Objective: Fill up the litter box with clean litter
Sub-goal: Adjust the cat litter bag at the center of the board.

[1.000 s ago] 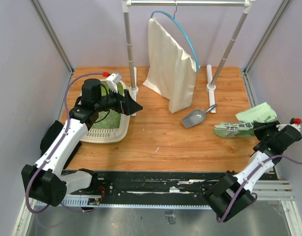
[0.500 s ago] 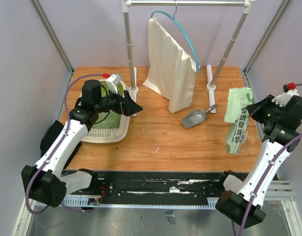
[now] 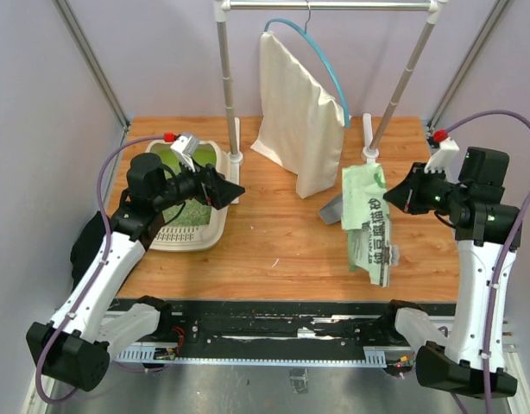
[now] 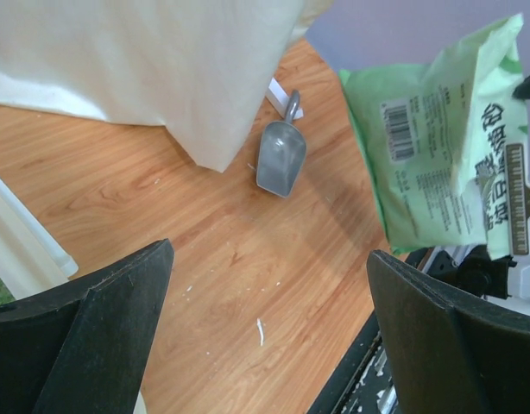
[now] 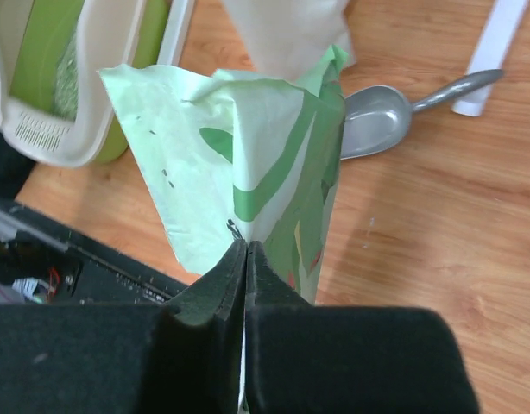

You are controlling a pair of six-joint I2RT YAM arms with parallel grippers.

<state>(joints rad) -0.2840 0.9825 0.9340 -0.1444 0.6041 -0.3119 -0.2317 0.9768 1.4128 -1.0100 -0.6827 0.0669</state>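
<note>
The beige litter box [image 3: 205, 231] with a lime-green inside stands at the table's left; it also shows in the right wrist view [image 5: 101, 78]. Green-grey litter [image 3: 193, 210] lies in it, and shows in the right wrist view [image 5: 66, 73]. My left gripper [image 3: 229, 188] is open and empty, held just right of the box. My right gripper [image 3: 396, 197] is shut on the green printed bag [image 3: 366, 220], which hangs in the air over the table's middle right. The bag also shows in the left wrist view [image 4: 438, 147] and in the right wrist view [image 5: 248, 164].
A grey metal scoop [image 3: 330, 210] lies on the table behind the bag, also in the left wrist view [image 4: 280, 155]. A cream cloth bag [image 3: 299, 112] hangs from a rack with two poles [image 3: 226, 86] at the back. A white scrap [image 4: 260, 330] lies on the wood.
My right gripper has lifted the green bag from the table's right edge and swung it left and up, toward the middle. My left gripper has shifted slightly up beside the box.
</note>
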